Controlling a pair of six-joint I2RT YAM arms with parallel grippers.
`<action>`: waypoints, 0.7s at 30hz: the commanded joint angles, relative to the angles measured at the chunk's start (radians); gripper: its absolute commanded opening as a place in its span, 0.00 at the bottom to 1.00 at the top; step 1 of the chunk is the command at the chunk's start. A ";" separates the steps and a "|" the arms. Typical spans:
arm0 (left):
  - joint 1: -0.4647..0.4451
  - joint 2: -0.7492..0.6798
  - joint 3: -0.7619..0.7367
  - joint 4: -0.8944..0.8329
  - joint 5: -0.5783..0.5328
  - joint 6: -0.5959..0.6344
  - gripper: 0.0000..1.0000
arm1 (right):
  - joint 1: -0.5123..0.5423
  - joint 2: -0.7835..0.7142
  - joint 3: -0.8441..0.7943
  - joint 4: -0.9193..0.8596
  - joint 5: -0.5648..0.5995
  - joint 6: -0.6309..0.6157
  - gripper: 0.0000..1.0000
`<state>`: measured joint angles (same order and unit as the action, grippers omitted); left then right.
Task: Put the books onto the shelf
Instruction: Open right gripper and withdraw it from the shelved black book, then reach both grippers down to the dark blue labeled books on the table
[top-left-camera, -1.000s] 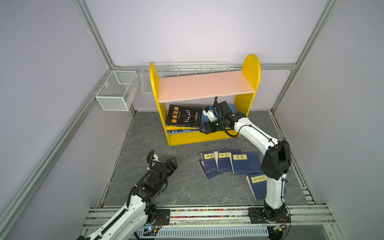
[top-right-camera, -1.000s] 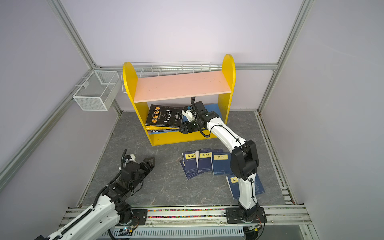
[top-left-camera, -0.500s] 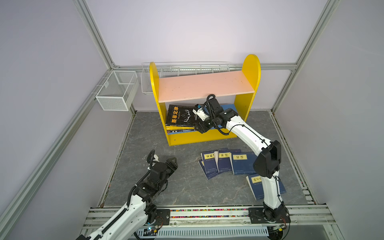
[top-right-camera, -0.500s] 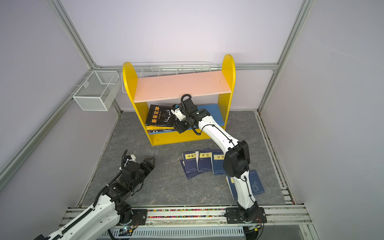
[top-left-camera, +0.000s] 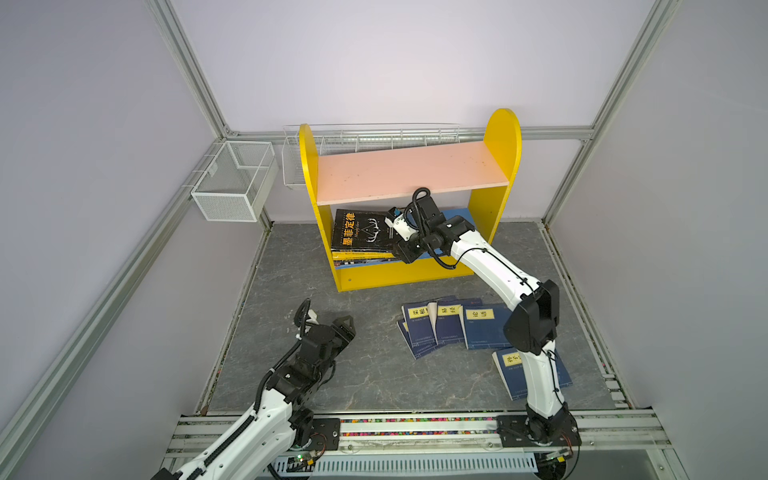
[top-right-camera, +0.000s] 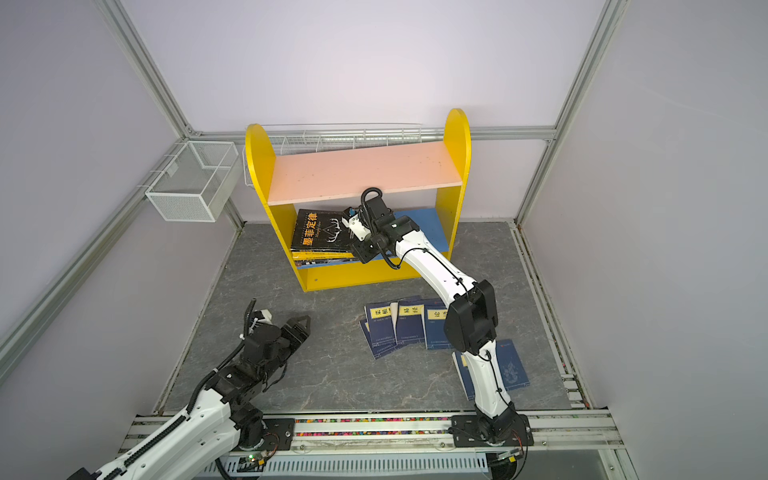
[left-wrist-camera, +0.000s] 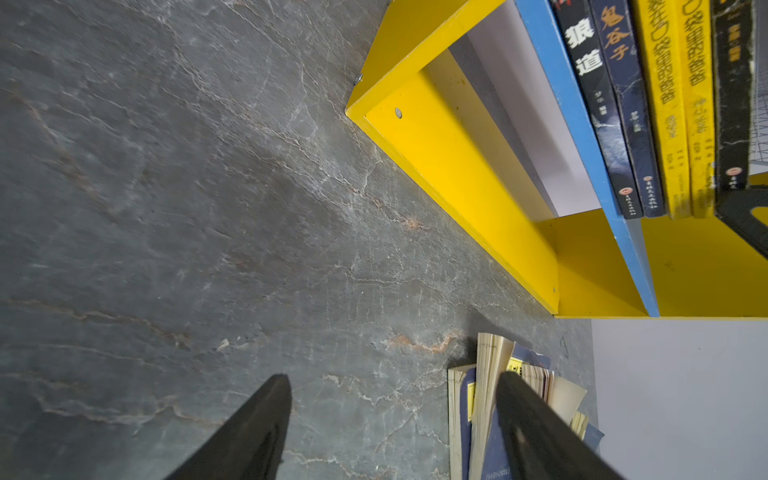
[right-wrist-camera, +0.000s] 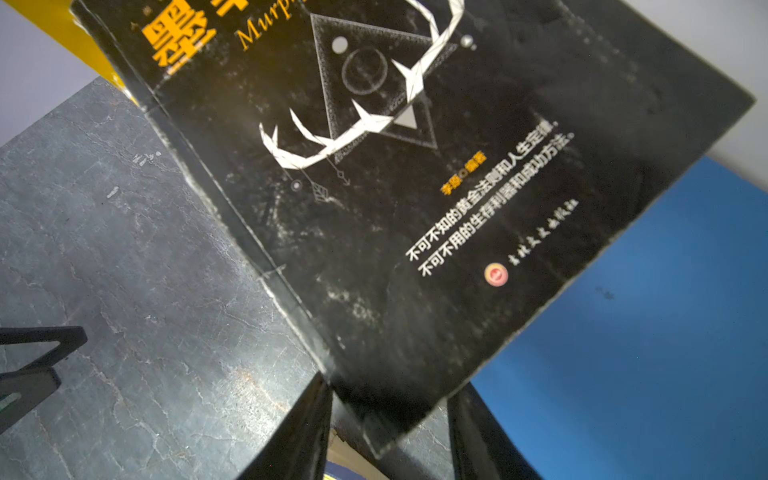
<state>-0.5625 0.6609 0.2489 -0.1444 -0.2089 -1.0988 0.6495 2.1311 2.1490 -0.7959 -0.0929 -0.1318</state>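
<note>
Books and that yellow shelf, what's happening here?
Two robot arms are putting books on a small shelf. The right gripper is at the corner of the black book that tops a stack lying on the blue lower board. The left gripper hangs open over the floor, holding nothing. Several navy books lie on the floor in front of the shelf.
</note>
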 joint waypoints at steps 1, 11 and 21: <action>-0.002 -0.007 0.020 -0.004 -0.010 -0.011 0.78 | -0.002 -0.023 0.001 0.080 -0.012 -0.009 0.47; -0.002 -0.020 0.032 -0.021 -0.006 0.007 0.78 | -0.002 -0.180 -0.211 0.297 -0.018 0.073 0.44; -0.004 0.040 0.090 -0.011 0.027 0.126 0.78 | -0.007 -0.590 -0.697 0.534 0.179 0.277 0.75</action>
<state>-0.5625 0.6800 0.3027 -0.1673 -0.2020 -1.0229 0.6476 1.6341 1.5341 -0.3622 0.0132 0.0547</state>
